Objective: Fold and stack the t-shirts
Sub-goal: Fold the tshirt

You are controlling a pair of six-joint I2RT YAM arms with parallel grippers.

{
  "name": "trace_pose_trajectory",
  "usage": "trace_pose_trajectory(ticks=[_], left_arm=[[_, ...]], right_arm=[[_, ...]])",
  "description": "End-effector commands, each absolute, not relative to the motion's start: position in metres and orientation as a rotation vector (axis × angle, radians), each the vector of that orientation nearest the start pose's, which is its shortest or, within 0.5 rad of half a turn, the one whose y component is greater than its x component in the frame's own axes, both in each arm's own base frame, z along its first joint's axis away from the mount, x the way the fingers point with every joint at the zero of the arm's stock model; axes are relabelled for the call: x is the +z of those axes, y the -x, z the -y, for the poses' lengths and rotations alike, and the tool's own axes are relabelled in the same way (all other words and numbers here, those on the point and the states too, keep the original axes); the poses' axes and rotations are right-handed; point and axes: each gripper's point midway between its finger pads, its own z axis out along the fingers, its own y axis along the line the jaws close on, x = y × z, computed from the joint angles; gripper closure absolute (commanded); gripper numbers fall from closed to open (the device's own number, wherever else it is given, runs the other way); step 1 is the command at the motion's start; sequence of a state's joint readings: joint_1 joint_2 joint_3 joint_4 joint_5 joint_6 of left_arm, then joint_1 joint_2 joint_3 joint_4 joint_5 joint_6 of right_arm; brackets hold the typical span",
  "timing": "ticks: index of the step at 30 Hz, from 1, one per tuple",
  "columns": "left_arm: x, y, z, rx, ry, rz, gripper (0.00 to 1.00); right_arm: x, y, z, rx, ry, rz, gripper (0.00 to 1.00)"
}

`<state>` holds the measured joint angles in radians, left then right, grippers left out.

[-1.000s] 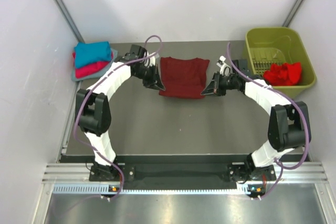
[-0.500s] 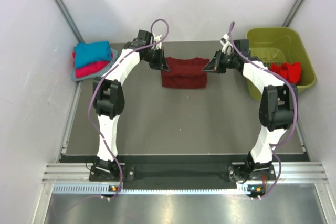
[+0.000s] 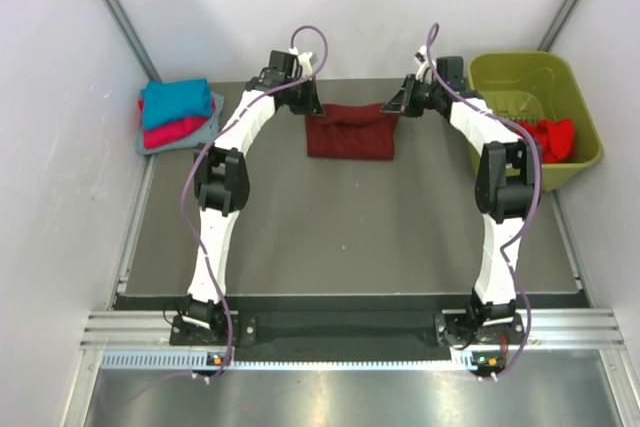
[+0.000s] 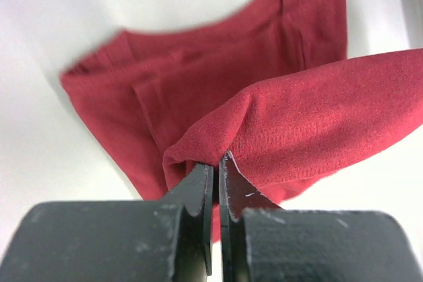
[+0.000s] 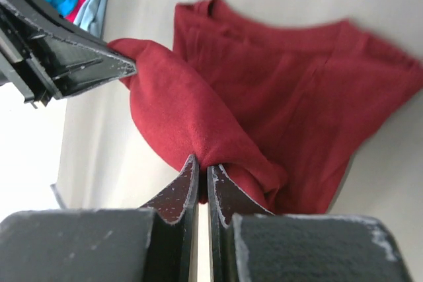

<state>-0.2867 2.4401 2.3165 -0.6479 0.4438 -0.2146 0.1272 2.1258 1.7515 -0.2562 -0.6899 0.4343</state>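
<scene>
Two corners of the maroon t-shirt (image 3: 350, 135) are hanging clamped in the left end effector (image 3: 311, 107) and right end effector (image 3: 399, 107) (keep them level, taut).

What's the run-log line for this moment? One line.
maroon t-shirt: doubled over | left claw: shut on its edge | right claw: shut on its edge | stack: three folded, far left | red t-shirt: in basket

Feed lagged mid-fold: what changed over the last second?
The left end effector and right end effector, both shut on the maroon t-shirt, carried its near edge toward the far edge, folding it in half. The folded stack, basket and red t-shirt stayed put.
</scene>
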Motion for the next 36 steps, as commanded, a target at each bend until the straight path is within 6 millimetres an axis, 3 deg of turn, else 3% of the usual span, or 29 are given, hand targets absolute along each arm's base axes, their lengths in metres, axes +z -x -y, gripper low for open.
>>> trace_pose_trajectory(ticks=[1, 5, 7, 8, 11, 12, 15, 17, 20, 21, 22, 23, 24, 25, 26, 27, 29, 30, 32, 33, 35, 36], left_arm=[[0.151, -0.597, 0.248, -0.695, -0.33, -2.184, 1.0], [0.137, -0.619, 0.244, -0.619, -0.333, -2.135, 0.99], [0.141, -0.629, 0.242, -0.583, -0.327, -2.1, 0.87], [0.139, -0.632, 0.241, -0.569, -0.331, -2.096, 0.71], [0.15, -0.637, 0.236, -0.526, -0.303, -2.072, 0.51], [0.153, -0.639, 0.232, -0.503, -0.278, -2.067, 0.39], [0.176, -0.64, 0.227, -0.477, -0.244, -2.036, 0.33], [0.203, -0.64, 0.219, -0.44, -0.199, -2.002, 0.32], [0.231, -0.625, 0.215, -0.453, -0.175, -2.0, 0.32], [0.232, -0.616, 0.217, -0.478, -0.183, -2.021, 0.33], [0.217, -0.606, 0.218, -0.5, -0.19, -2.07, 0.33], [0.229, -0.593, 0.223, -0.55, -0.207, -2.066, 0.33], [0.227, -0.588, 0.223, -0.583, -0.193, -2.069, 0.33], [0.202, -0.576, 0.222, -0.597, -0.181, -2.131, 0.33], [0.204, -0.57, 0.222, -0.626, -0.168, -2.138, 0.33], [0.193, -0.565, 0.22, -0.631, -0.153, -2.173, 0.33], [0.171, -0.56, 0.212, -0.67, -0.065, -2.254, 0.33], [0.169, -0.555, 0.219, -0.755, -0.073, -2.257, 0.33], [0.145, -0.549, 0.216, -0.821, -0.023, -2.301, 0.3], [0.142, -0.545, 0.221, -0.882, -0.039, -2.305, 0.28], [0.124, -0.542, 0.225, -0.932, -0.05, -2.335, 0.28], [0.118, -0.543, 0.225, -0.934, -0.049, -2.344, 0.27]], right_arm=[[0.174, -0.557, -0.189, 1.01, 0.117, -2.131, 1.0], [0.166, -0.57, -0.192, 0.995, 0.125, -2.124, 1.0], [0.157, -0.576, -0.192, 0.975, 0.119, -2.132, 0.95], [0.157, -0.578, -0.194, 0.97, 0.122, -2.128, 0.93], [0.161, -0.582, -0.194, 0.954, 0.127, -2.113, 0.64], [0.164, -0.582, -0.193, 0.947, 0.129, -2.107, 0.51], [0.18, -0.583, -0.19, 0.924, 0.144, -2.076, 0.37], [0.19, -0.581, -0.191, 0.922, 0.151, -2.06, 0.35], [0.212, -0.574, -0.191, 0.941, 0.162, -2.024, 0.35], [0.222, -0.568, -0.195, 0.967, 0.171, -2.009, 0.35], [0.225, -0.565, -0.196, 0.989, 0.165, -2.006, 0.34], [0.226, -0.562, -0.199, 1.017, 0.154, -2.005, 0.34], [0.229, -0.557, -0.206, 1.042, 0.171, -2.0, 0.34], [0.226, -0.555, -0.208, 1.052, 0.168, -2.009, 0.34], [0.226, -0.555, -0.211, 1.06, 0.165, -2.008, 0.34], [0.224, -0.552, -0.217, 1.076, 0.175, -2.013, 0.34], [0.215, -0.55, -0.224, 1.096, 0.172, -2.032, 0.34], [0.206, -0.548, -0.231, 1.115, 0.176, -2.049, 0.34], [0.199, -0.549, -0.24, 1.147, 0.178, -2.057, 0.34], [0.184, -0.55, -0.246, 1.159, 0.181, -2.083, 0.34], [0.178, -0.554, -0.252, 1.166, 0.182, -2.086, 0.34], [0.164, -0.556, -0.257, 1.168, 0.179, -2.109, 0.34]])
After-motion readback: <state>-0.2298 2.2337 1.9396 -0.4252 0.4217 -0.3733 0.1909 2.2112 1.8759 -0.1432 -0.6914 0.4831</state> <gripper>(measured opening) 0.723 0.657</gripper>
